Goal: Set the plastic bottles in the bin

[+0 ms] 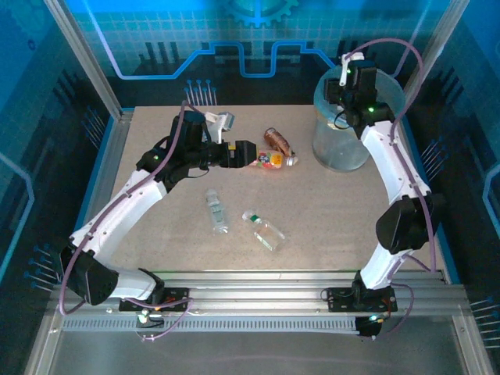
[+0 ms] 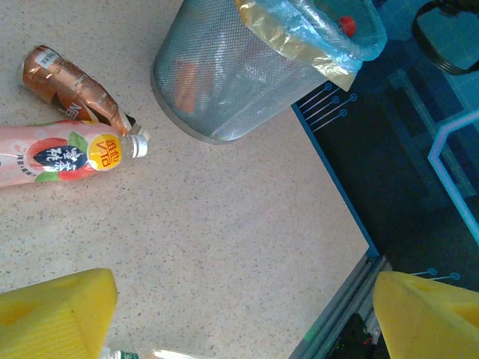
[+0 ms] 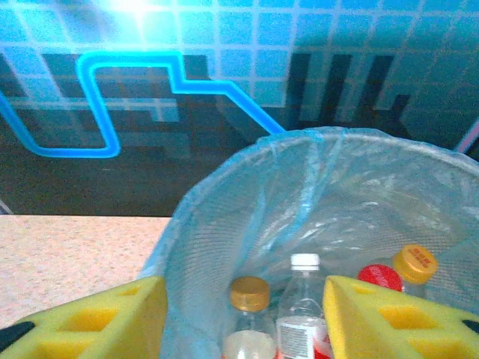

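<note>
The left gripper (image 2: 245, 318) stood wide open over the table (image 1: 336, 219), its yellow pads (image 2: 56, 314) far apart and holding nothing. Just ahead of it lay a pink bottle (image 2: 60, 153) on its side, white cap toward the bin (image 2: 217, 82). A crumpled brown bottle (image 2: 71, 86) lay beside it, their cap ends close together. In the top view the pink bottle (image 1: 269, 160) sat right at the gripper's tips, with the brown one (image 1: 277, 141) just behind it. Nearer the arm bases, two clear bottles (image 1: 216, 209) (image 1: 264, 230) lay apart from each other in the middle of the table.

The right gripper (image 3: 245, 314) hung above the bin's mouth (image 3: 224, 202), its pads (image 3: 374, 321) partly spread and clamping nothing. Below the gap, a white-capped bottle (image 3: 303, 299) and a gold-capped one (image 3: 248, 293) stood inside the blue liner. A red cap (image 3: 379, 277) and an orange cap (image 3: 415, 263) showed farther right. The bin (image 1: 341, 148) stood at the table's far right corner, well apart from the loose bottles.
</note>
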